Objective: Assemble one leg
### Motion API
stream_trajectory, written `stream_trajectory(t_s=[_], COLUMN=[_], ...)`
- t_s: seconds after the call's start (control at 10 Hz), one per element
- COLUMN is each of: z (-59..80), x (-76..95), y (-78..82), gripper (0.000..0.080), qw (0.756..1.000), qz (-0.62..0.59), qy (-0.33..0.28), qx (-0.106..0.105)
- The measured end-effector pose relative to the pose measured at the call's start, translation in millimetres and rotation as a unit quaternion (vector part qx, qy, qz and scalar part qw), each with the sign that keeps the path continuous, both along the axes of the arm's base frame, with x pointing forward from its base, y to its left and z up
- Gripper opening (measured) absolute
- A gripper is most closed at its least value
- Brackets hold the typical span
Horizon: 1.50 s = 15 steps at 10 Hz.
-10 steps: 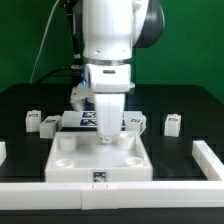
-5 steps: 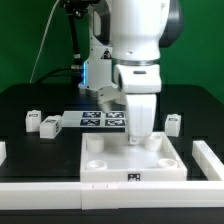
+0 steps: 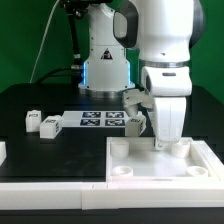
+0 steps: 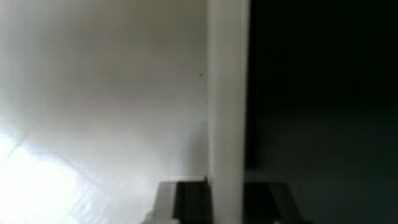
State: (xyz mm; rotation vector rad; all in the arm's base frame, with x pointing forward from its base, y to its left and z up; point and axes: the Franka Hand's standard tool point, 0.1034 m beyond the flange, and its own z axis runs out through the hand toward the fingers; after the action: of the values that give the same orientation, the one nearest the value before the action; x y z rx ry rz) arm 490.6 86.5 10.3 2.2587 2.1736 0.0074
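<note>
My gripper (image 3: 168, 143) is shut on the far edge of the large white square panel (image 3: 150, 165), which lies flat at the exterior view's right front. The panel has round corner sockets. In the wrist view the panel's thin edge (image 4: 228, 90) runs down between my gripper's (image 4: 228, 205) dark fingers (image 4: 187, 205). Two small white legs with tags (image 3: 33, 121) (image 3: 49, 125) stand on the black table at the exterior view's left. Another leg (image 3: 135, 121) stands just to the exterior view's left of my gripper, partly hidden by it.
The marker board (image 3: 100, 120) lies flat behind the panel at the middle. A white rail (image 3: 50, 196) runs along the table's front edge, and a short white piece (image 3: 2, 151) shows at the far left. The robot base (image 3: 105, 60) stands at the back.
My gripper has slid the white panel steadily towards the exterior view's right, from the middle front to the right front. The leg at the right is now hidden behind my gripper.
</note>
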Motion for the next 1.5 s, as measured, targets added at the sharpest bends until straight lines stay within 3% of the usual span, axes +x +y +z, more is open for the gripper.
stream_trajectory(t_s=[0.3,0.4,0.5,0.6,0.7,0.8,1.3,1.5], z=[-0.2,-0.2,-0.2,-0.3,-0.3,-0.3,2.2,24.2], x=[0.0,0.0,0.0,0.0,0.0,0.0,-0.5,-11.9], y=[-0.9,-1.0,-1.1,-1.3,-1.4,-1.5,-1.4,2.2], gripper=[0.0060,0.0259,0.0259,0.0436,0.0436,0.0612,0.0649,0.0649], qw=[1.000,1.000,1.000,1.000,1.000,1.000,1.000,0.999], qz=[-0.003,-0.003,-0.003,-0.003,-0.003,-0.003,-0.010,-0.041], qy=[0.000,0.000,0.000,0.000,0.000,0.000,-0.001,-0.011], qx=[0.000,0.000,0.000,0.000,0.000,0.000,0.000,-0.002])
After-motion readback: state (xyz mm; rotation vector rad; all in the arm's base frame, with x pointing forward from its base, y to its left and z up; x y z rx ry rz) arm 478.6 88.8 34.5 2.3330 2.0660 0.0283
